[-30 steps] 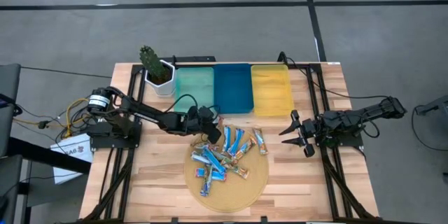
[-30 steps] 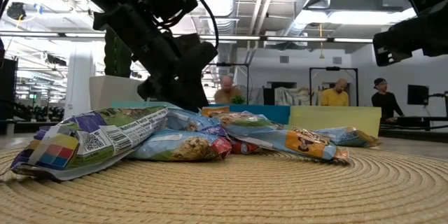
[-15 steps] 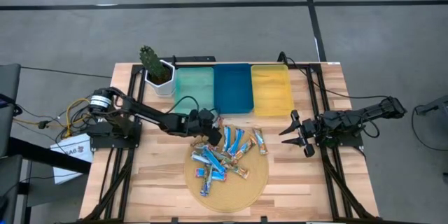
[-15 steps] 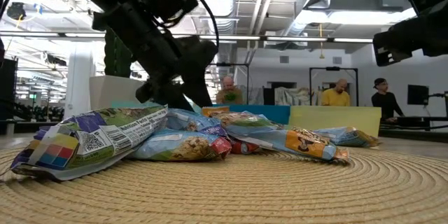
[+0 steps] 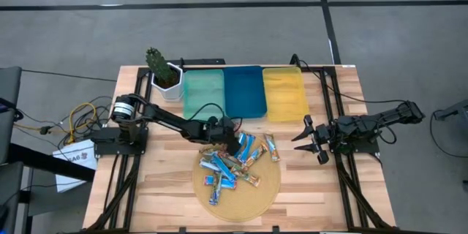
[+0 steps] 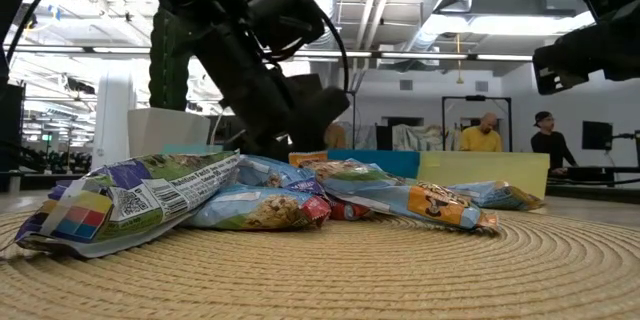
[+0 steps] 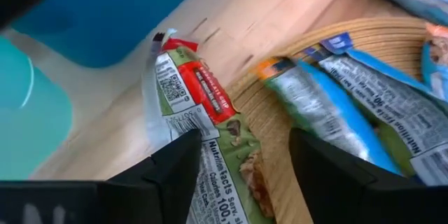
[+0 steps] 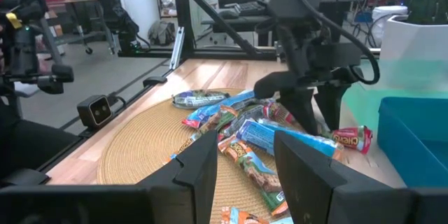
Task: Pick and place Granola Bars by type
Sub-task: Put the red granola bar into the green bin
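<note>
Your left gripper (image 7: 238, 175) stands open and empty, 1 red-and-green bar (image 7: 203, 122) lying between its fingers at the mat's (image 5: 259, 194) edge, the other Granola Bars (image 5: 232, 164) just beyond. Drop straight, keep the blue-wrapped neighbour (image 7: 329, 112) outside, then close. The right gripper (image 5: 311, 137) waits open, well apart.

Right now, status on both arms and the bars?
Left end effector open, straddling a green-red bar at the mat edge. Right end effector open, idle beside mat. Nothing blocking.
</note>
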Action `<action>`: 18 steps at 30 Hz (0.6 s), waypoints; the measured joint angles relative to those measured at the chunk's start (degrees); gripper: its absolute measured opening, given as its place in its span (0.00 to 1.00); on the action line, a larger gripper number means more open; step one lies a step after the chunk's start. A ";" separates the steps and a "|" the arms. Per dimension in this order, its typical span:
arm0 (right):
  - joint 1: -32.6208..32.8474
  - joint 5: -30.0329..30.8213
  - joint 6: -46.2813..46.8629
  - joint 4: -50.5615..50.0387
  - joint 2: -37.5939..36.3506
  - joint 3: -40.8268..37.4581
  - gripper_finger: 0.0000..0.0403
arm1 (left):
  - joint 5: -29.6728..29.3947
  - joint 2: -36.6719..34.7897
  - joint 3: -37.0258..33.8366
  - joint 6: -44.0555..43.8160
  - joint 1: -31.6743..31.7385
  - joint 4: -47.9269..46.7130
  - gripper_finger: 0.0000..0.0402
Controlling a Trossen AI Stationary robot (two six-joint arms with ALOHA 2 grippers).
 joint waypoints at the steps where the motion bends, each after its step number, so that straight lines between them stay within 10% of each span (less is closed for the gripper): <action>1: 0.00 0.00 0.00 0.00 0.00 -0.02 0.33 | -0.26 0.00 0.04 0.00 0.00 -0.58 0.52; 18: 0.02 0.01 0.00 0.00 0.00 0.00 0.33 | -0.48 0.00 0.05 0.03 0.00 -3.45 0.22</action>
